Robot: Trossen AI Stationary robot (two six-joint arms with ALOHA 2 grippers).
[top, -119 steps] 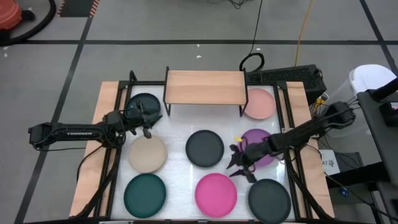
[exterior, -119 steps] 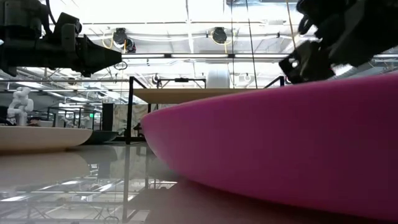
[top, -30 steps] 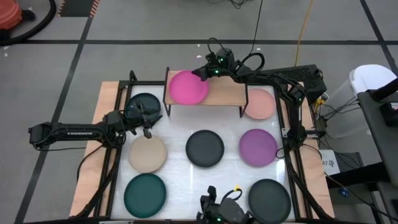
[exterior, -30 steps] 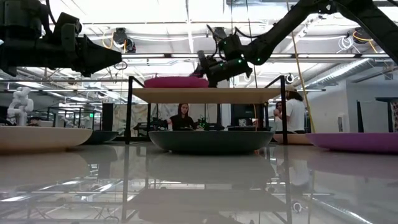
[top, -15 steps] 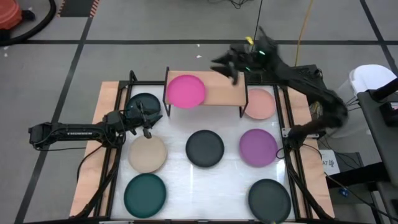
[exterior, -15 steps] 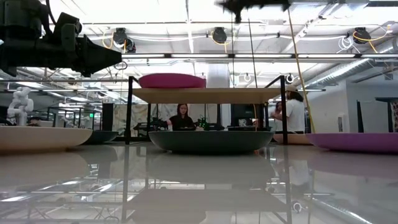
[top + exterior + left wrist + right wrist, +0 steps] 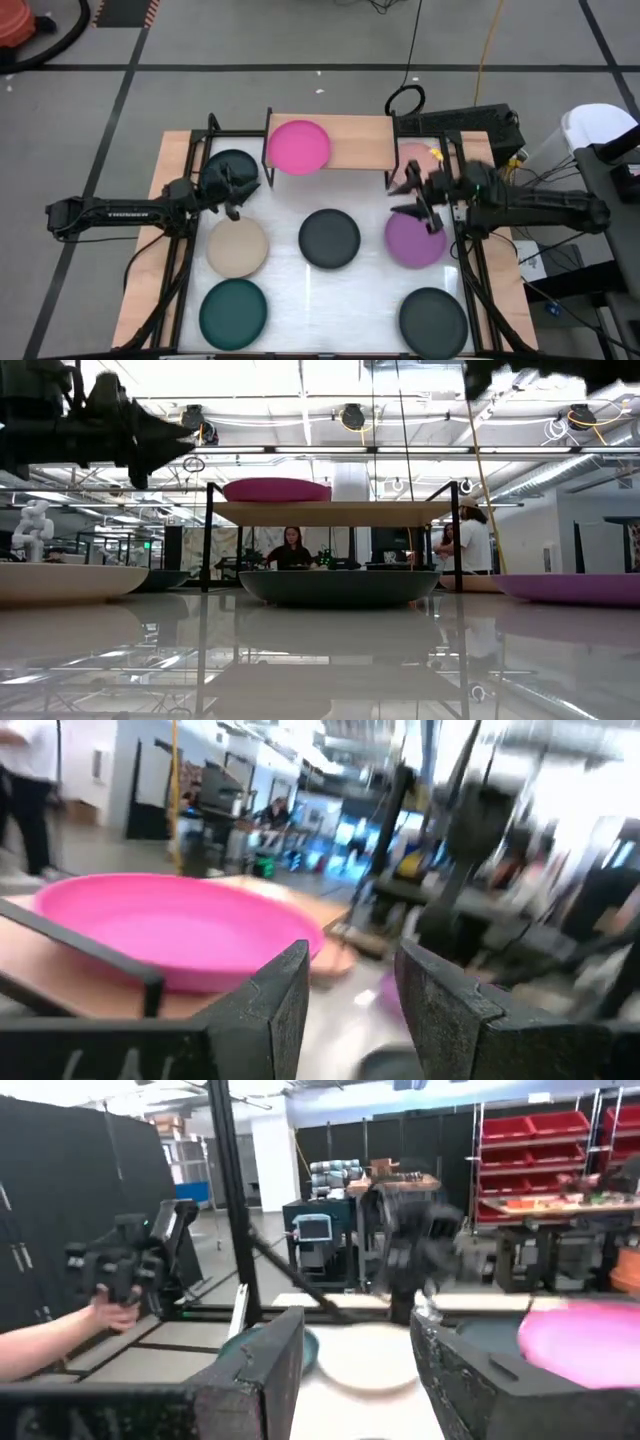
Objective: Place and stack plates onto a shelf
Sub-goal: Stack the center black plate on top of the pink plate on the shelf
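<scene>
While the hot pink plate [image 7: 299,146] lies on the shelf [image 7: 360,142], the right fingers [image 7: 418,200] gape apart.

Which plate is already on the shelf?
The hot pink plate: it alone sits on the shelf, at its left end. All the other plates lie on the table.

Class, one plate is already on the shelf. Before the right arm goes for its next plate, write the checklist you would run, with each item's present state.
1. Hot pink round plate lies flat on the light-wood shelf, left half: ok.
2. Shelf's right half bare for another plate: ok.
3. Right gripper open and holding nothing: ok.
4. Right gripper over the purple round plate's far edge, beside the pale pink plate: which it targets, cannot tell.
5. Left gripper waits open near the dark teal plate, away from the right arm: ok.
</scene>
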